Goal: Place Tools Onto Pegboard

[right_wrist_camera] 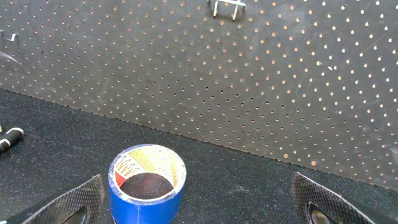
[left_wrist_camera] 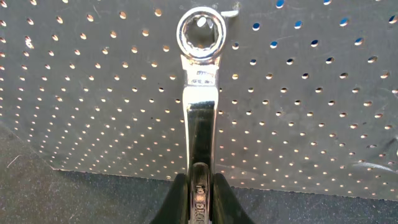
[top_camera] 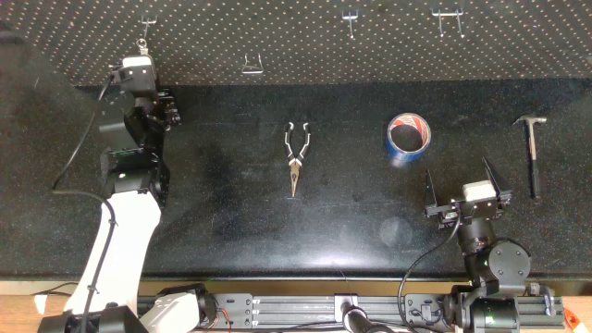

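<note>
Your left gripper (left_wrist_camera: 199, 190) is clenched on the shank of the ring wrench (left_wrist_camera: 199, 93), holding it upright against the pegboard (left_wrist_camera: 311, 93) so the ring sits just beside 1 hook (left_wrist_camera: 231, 10), likely for hanging. Your right gripper (right_wrist_camera: 202, 202) hangs spread wide near the blue tape roll (right_wrist_camera: 147, 180), about midway between the surface's front and back edges.
</note>
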Available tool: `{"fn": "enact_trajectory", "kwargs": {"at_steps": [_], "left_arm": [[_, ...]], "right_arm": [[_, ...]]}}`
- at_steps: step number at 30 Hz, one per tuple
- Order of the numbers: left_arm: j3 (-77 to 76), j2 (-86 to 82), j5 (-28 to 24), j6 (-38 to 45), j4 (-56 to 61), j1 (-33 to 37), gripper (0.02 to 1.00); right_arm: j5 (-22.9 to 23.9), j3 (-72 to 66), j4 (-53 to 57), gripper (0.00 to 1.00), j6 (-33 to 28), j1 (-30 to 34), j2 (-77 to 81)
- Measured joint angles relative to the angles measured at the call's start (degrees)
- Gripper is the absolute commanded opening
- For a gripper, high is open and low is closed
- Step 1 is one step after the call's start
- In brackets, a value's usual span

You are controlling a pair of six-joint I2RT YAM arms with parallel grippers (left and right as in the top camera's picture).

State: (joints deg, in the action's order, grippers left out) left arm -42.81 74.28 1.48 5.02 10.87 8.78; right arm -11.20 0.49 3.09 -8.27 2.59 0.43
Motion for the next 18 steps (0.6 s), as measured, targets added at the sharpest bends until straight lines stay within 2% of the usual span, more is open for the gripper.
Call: {"fn": "enact_trajectory", "kwargs": {"at_steps": [18], "left_arm": [[-0.09, 1.42, 0.0, 0.0, 2.58, 0.0, 0.027]], "right_arm": [[0.0, 0.0, 0.0, 0.978, 0.0, 0.0, 0.0]]}}
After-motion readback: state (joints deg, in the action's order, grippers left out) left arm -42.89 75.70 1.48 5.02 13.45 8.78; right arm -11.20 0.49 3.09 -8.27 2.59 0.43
